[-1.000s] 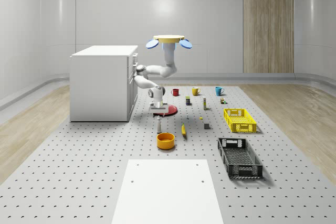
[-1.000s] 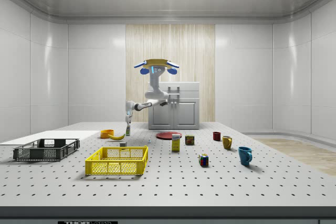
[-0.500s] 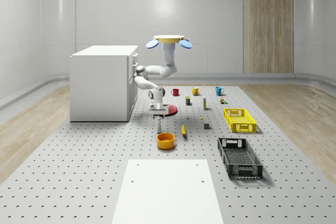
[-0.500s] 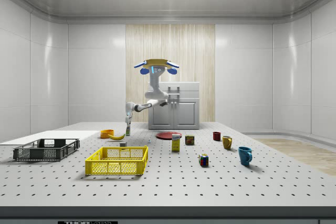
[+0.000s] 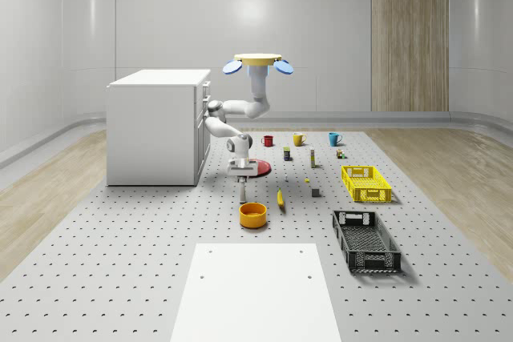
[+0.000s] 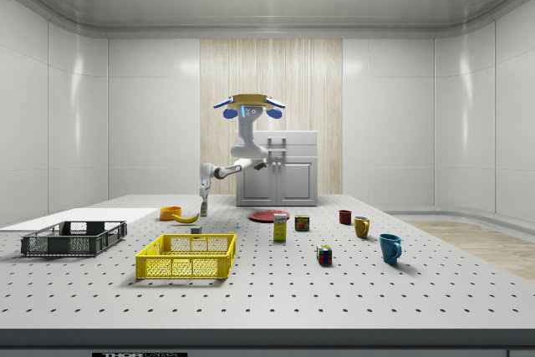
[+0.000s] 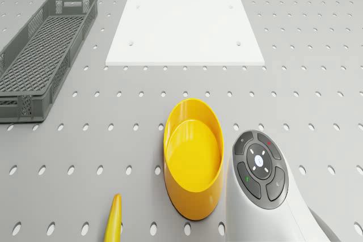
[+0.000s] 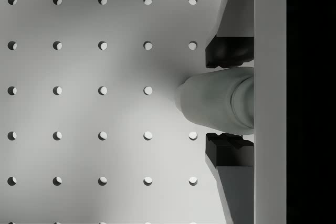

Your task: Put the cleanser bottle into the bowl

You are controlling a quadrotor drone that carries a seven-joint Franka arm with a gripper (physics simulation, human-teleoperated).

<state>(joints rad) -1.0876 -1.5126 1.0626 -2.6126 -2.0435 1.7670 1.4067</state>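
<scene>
Hovered drone (image 5: 258, 60) over red plate (image 5: 255, 168), beside cabinet (image 5: 156, 126). Reached down with gripper (image 8: 229, 100), pads (image 8: 227, 52) straddling cleanser bottle (image 8: 215, 100), apparently not yet pinched; bottle upright on worktop (image 5: 120, 262) directly below gripper. Bowl (image 7: 193, 157) just ahead. Risks judged: off-centre closing could topple the tall bottle; a short carry could clip bowl rim.

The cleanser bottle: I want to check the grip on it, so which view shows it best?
The wrist view: the cleanser bottle sits between the two fingers, seen from above. In the whole-scene view it is a small upright shape below the gripper; in the side view, a distant sliver.
</scene>
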